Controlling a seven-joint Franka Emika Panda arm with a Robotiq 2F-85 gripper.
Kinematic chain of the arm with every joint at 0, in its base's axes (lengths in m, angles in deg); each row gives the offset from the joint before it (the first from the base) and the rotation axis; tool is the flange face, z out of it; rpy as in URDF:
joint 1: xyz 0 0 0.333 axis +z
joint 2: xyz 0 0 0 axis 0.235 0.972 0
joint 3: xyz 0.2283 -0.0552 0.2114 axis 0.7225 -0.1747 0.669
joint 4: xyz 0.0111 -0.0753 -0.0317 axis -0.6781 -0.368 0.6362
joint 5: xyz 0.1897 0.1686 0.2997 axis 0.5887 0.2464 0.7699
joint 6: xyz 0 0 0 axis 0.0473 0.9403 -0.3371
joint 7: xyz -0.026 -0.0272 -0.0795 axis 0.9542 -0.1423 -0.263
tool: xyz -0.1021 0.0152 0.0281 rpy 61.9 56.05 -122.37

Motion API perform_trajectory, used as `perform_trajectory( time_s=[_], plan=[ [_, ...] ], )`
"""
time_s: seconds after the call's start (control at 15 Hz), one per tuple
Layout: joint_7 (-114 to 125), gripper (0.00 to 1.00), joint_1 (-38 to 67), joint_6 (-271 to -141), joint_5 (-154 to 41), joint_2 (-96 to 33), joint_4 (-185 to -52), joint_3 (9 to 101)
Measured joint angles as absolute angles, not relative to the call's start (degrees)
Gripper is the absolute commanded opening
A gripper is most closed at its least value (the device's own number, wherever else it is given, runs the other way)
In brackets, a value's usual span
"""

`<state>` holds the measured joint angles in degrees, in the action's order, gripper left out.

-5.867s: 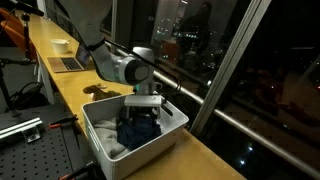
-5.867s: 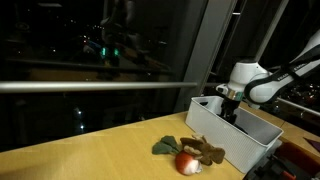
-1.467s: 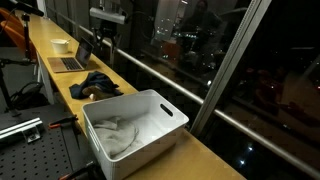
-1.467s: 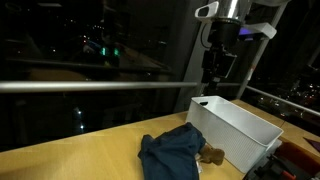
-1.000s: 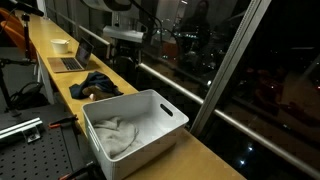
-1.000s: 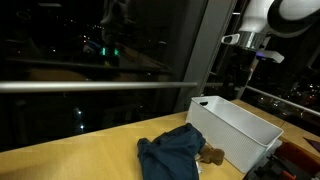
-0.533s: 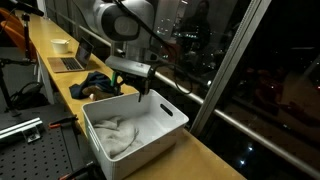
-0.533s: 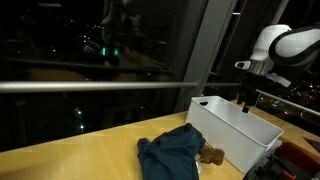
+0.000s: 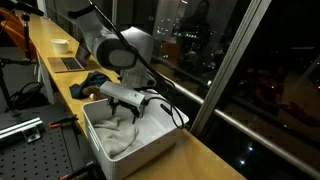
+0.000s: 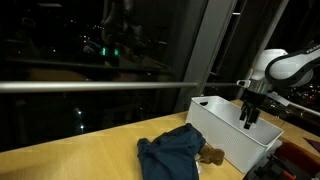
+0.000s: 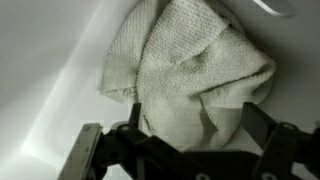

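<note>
Dark cloth [image 10: 170, 155]: lay crumpled on the table [image 10: 80, 160], well clear of you.
Bin [image 10: 222, 140]: you came down from high above and dipped inside its walls.
End effector [image 10: 248, 122]: fingers stood spread wide, holding nothing.
Pale towel [image 11: 190, 70]: sat bunched on the bin floor, just under your fingers, the closest thing by then.

Setting: lab or office workspace, at night. Long wooden counter [image 9: 205, 155] runs along tall window [image 10: 100, 60], city lights outside. Laptop [image 9: 68, 64] and white bowl [image 9: 61, 45] at counter's far end. Perforated metal breadboard [image 9: 35, 150] beside its long edge. Robot arm [image 9: 100, 45] over the counter.
</note>
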<state>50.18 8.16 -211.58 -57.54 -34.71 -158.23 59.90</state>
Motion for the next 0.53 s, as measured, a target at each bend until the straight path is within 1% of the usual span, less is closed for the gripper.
perform_trajectory(
  time_s=[0.53],
  plan=[
    [50.8,1.0,6.9,-214.1,-56.4,-28.1,-158.3,60.0]
  ],
)
